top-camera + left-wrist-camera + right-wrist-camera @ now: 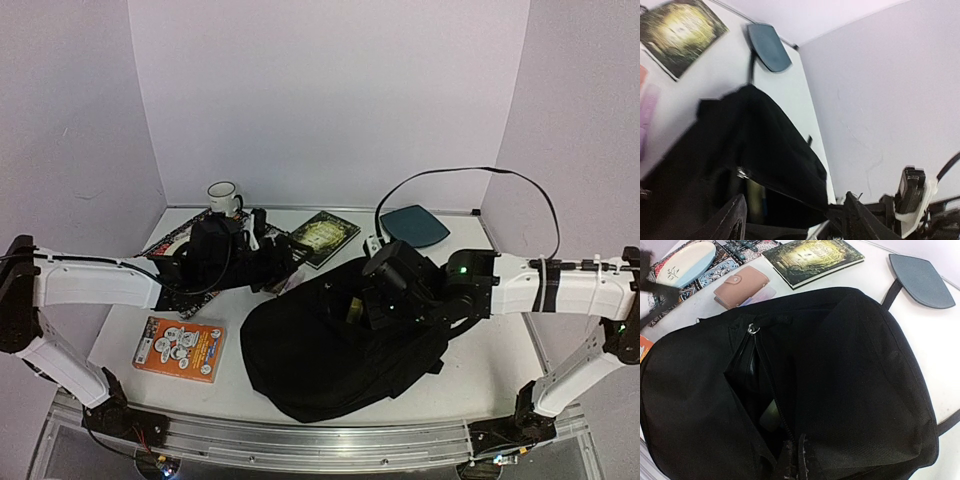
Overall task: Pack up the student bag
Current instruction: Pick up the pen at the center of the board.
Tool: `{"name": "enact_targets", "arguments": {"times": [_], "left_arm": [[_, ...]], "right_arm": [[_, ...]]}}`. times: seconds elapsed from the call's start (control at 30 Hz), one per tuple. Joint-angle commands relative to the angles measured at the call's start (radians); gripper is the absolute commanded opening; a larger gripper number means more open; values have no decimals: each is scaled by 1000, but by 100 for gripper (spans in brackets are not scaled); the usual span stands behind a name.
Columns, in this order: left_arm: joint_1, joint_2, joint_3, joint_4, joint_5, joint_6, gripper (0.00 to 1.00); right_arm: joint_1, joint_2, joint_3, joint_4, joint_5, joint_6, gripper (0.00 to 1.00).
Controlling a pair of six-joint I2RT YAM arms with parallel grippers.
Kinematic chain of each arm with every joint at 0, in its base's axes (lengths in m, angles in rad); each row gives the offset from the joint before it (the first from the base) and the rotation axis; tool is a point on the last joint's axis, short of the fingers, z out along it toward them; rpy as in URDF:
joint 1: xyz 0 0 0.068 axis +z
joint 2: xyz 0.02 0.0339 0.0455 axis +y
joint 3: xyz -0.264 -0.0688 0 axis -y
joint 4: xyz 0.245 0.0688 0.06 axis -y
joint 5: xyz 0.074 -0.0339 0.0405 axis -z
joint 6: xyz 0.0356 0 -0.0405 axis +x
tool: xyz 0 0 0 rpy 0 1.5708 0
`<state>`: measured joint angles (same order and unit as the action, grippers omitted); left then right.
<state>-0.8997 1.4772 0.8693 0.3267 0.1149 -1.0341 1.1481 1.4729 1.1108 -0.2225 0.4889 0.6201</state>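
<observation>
Seemingly, student bag (330,365) in pinch of right end effector (792,457); left end effector (796,216) spread, just beside.

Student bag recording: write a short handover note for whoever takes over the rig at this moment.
Left hand: open, by the far left corner of the student bag.
Right hand: shut, at the near end of the bag's unzipped opening; whether it pinches fabric is unclear.
Bag: lies flat mid-table, zip open, a pale item visible inside.
Outside on the table: orange box, dark book, pink wallet, white mug.
Left to do: probably load some of those, then zip the bag.
</observation>
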Motion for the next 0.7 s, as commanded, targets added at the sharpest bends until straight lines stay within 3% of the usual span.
{"name": "enact_targets", "arguments": {"times": [0.0, 0.3, 0.67], "left_arm": [[4, -57, 63, -240, -214, 196, 68], [16, 36, 185, -474, -304, 373, 75], [56, 319, 363, -620, -228, 486, 64]], "right_arm": [[7, -113, -41, -73, 62, -12, 0], [6, -200, -115, -120, 104, 15, 0], [6, -213, -141, -124, 136, 17, 0]]}}
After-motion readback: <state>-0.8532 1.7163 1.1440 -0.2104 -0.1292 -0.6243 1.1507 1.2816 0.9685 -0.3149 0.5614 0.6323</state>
